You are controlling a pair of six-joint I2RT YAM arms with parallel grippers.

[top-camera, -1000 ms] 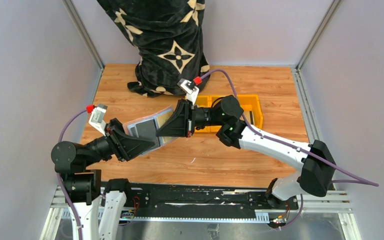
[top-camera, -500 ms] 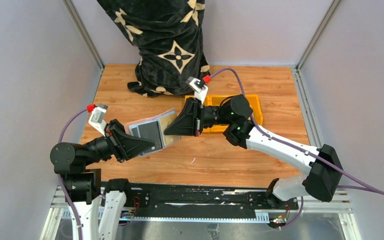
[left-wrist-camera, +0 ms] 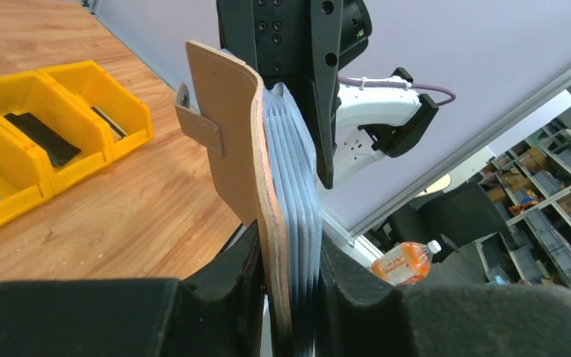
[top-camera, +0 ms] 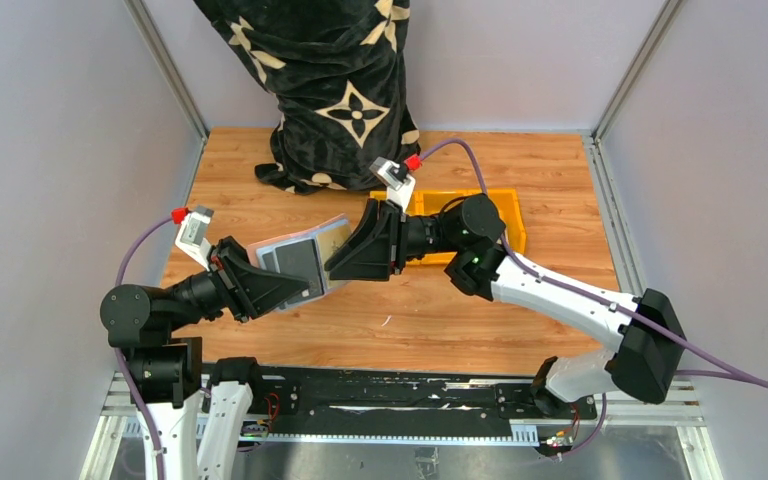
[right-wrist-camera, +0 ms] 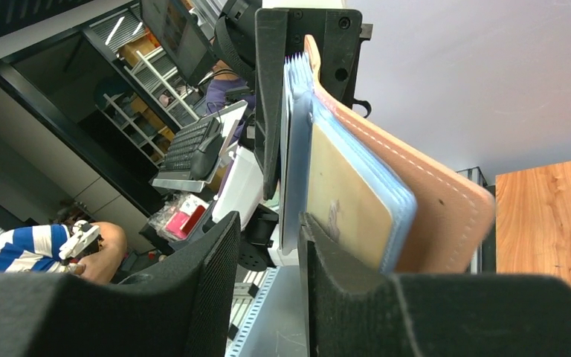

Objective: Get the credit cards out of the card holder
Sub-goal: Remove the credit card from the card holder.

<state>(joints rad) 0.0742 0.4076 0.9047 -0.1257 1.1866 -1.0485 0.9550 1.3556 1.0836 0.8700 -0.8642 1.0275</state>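
The brown card holder [top-camera: 298, 262] hangs above the table's left-middle, and my left gripper [top-camera: 295, 288] is shut on its near edge. In the left wrist view the brown cover [left-wrist-camera: 242, 149] and its stack of pale blue leaves [left-wrist-camera: 297, 193] are pinched between the jaws of that left gripper [left-wrist-camera: 290, 297]. My right gripper [top-camera: 334, 268] stands open at the holder's far end. From the right wrist, a thin pale leaf [right-wrist-camera: 296, 149] stands in the gap of the right gripper [right-wrist-camera: 268, 253], close to the right finger. A gold-tan credit card [right-wrist-camera: 342, 193] and the brown cover [right-wrist-camera: 435, 204] lie outside that finger.
A yellow three-compartment bin [top-camera: 508, 215] sits behind the right arm; a black flat item [left-wrist-camera: 37, 137] lies in one compartment. A black patterned cloth [top-camera: 330, 80] hangs at the table's back. Grey walls close in both sides.
The right gripper was shut and now stands open at the holder's far end, after drawing back slightly to the right. The left gripper tightened on the holder, which stays in place.
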